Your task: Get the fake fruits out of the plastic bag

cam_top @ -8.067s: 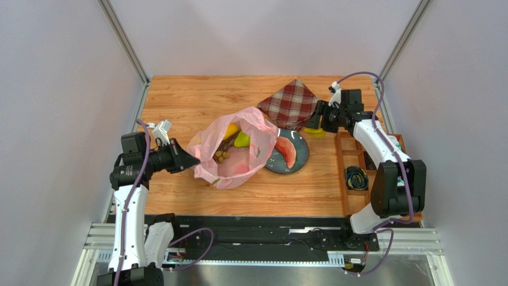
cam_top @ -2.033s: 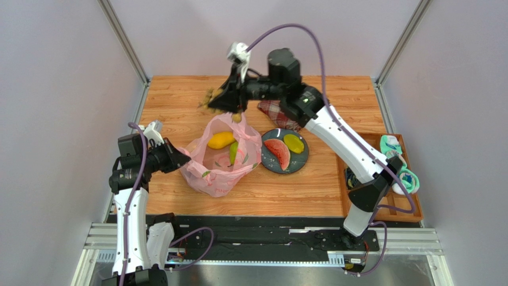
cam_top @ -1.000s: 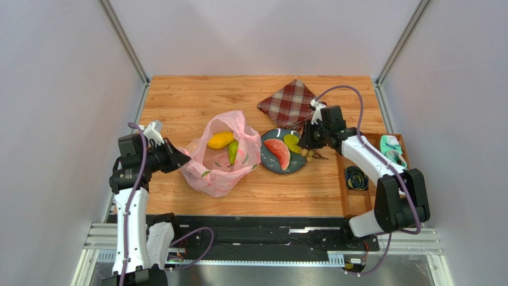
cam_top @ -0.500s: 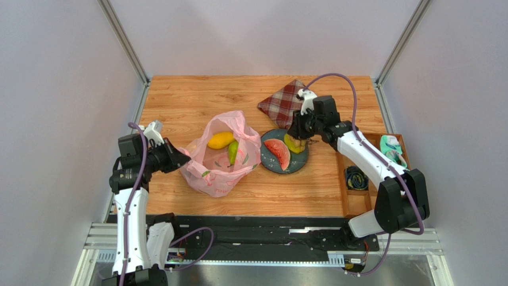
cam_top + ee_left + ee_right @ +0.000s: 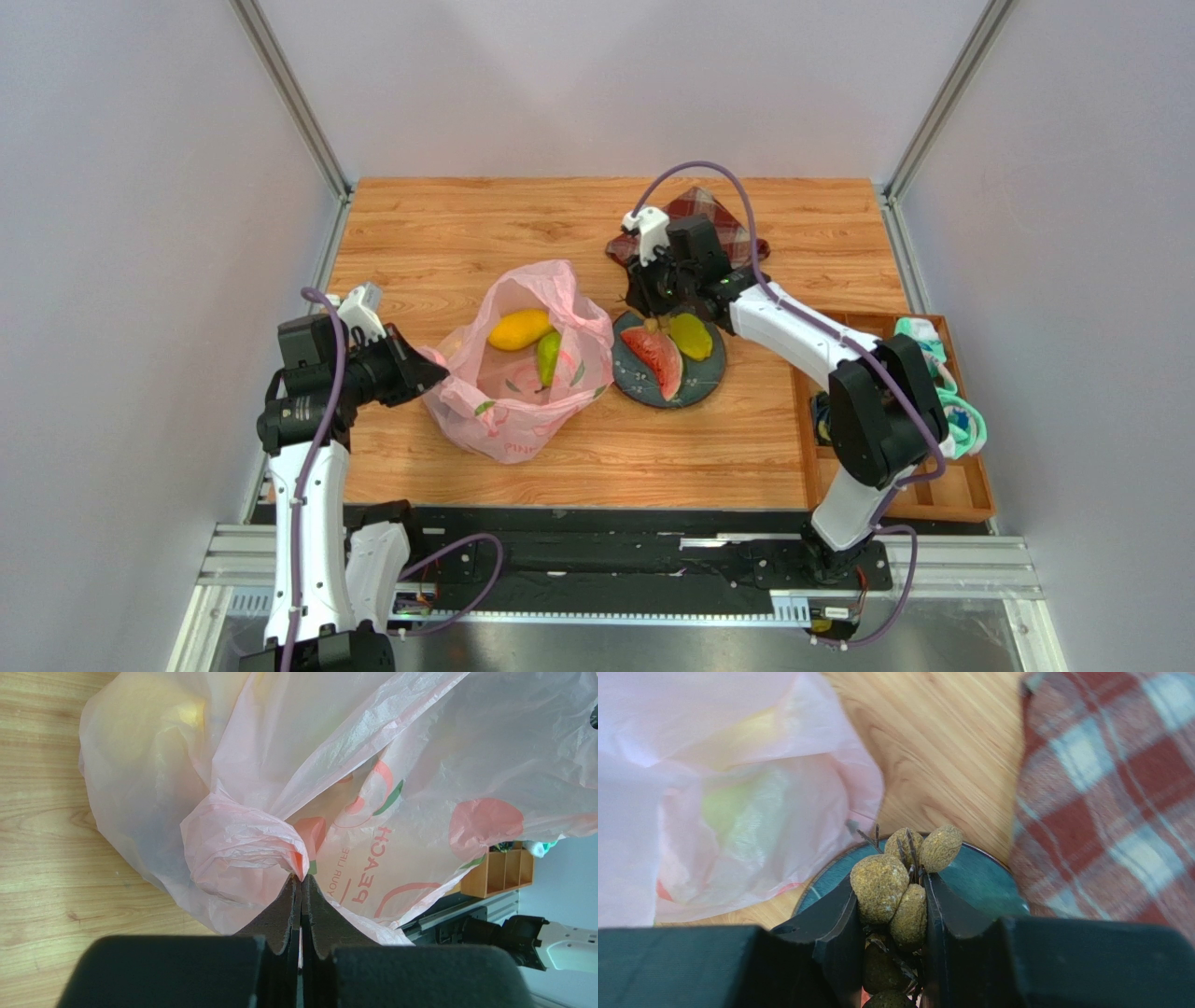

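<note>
right jaws clamped on the grape bunch [image 5: 896,892] just above the plate [image 5: 980,882] at its far rim, left jaws pinching the plastic bag [image 5: 393,812]

Bag [image 5: 505,420] holding two fruits [image 5: 519,331] lies left of plate [image 5: 701,381]; cloth [image 5: 716,213] behind plate

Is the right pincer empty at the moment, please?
No, the right pincer is shut on the brownish grape bunch, above the dark plate.
</note>
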`<action>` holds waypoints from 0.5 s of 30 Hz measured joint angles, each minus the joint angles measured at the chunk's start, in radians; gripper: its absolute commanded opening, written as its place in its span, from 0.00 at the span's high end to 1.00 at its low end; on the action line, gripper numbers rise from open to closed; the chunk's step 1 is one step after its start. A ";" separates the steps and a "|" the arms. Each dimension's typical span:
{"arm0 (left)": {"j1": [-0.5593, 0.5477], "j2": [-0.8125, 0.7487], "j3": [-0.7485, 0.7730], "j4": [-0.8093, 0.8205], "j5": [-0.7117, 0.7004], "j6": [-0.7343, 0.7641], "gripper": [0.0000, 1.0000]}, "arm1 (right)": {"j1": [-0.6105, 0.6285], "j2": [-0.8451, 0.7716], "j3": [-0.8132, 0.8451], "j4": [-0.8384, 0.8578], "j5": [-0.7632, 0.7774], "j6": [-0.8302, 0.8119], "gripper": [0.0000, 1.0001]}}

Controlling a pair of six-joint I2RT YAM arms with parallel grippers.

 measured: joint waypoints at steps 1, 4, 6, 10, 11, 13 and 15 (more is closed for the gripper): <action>0.000 0.000 0.000 0.000 0.000 0.000 1.00 | 0.015 0.011 0.005 0.005 0.001 -0.019 0.97; 0.000 0.000 0.000 0.000 0.000 0.000 1.00 | 0.048 0.027 0.007 0.017 0.002 -0.069 0.96; 0.000 0.000 0.000 0.000 0.000 0.000 1.00 | 0.061 0.034 0.006 0.029 0.002 -0.102 0.96; 0.002 0.000 0.000 0.000 0.000 0.000 1.00 | 0.066 0.057 0.006 0.049 0.003 -0.158 0.95; 0.002 0.000 0.000 0.000 0.000 0.000 1.00 | 0.066 0.066 0.005 0.056 0.006 -0.169 0.94; 0.004 0.000 0.000 0.000 0.000 0.000 1.00 | 0.066 0.086 0.005 0.065 0.010 -0.185 0.95; 0.006 0.000 0.000 0.000 0.000 0.000 1.00 | 0.066 0.105 0.004 0.065 0.010 -0.193 0.94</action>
